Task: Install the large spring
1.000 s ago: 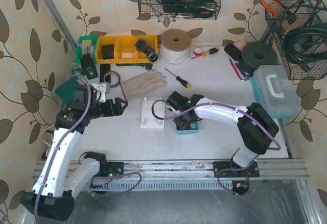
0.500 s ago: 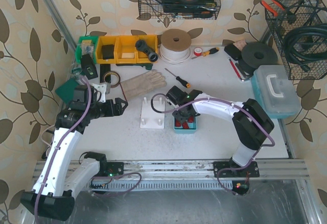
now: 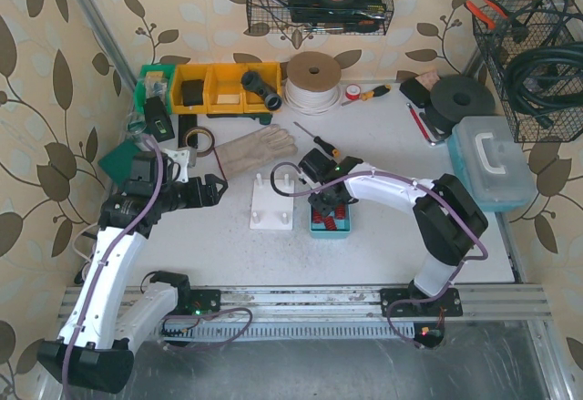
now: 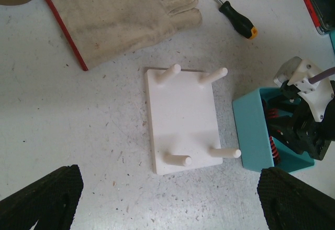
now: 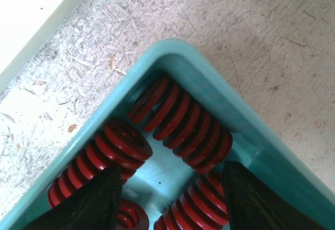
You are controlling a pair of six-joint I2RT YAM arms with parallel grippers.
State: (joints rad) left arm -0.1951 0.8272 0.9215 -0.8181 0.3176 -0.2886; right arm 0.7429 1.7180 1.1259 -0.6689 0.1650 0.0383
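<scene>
Several red springs [image 5: 180, 122] lie in a teal bin [image 5: 172, 57], which also shows in the top view [image 3: 314, 230] and the left wrist view [image 4: 254, 130]. They look alike in size, so I cannot tell which is the large spring. My right gripper [image 5: 172, 188] reaches down into the bin [image 3: 326, 207]. Its jaws stand apart, with a spring [image 5: 201, 211] lying between the fingers, and nothing is clamped. A white board with four pegs [image 3: 272, 204] [image 4: 183, 120] sits left of the bin, all pegs bare. My left gripper [image 3: 214, 189] [image 4: 172, 188] hovers wide open left of the board.
A work glove [image 3: 255, 149] and a screwdriver [image 3: 319, 140] lie behind the board. Yellow bins [image 3: 223, 86], a cord roll [image 3: 314, 76] and a tape ring [image 3: 196, 136] stand at the back. A pale blue case [image 3: 492, 158] sits at the right.
My right gripper has shifted a little sideways at the teal bin, its jaws narrowing a little. The left arm has stayed still.
</scene>
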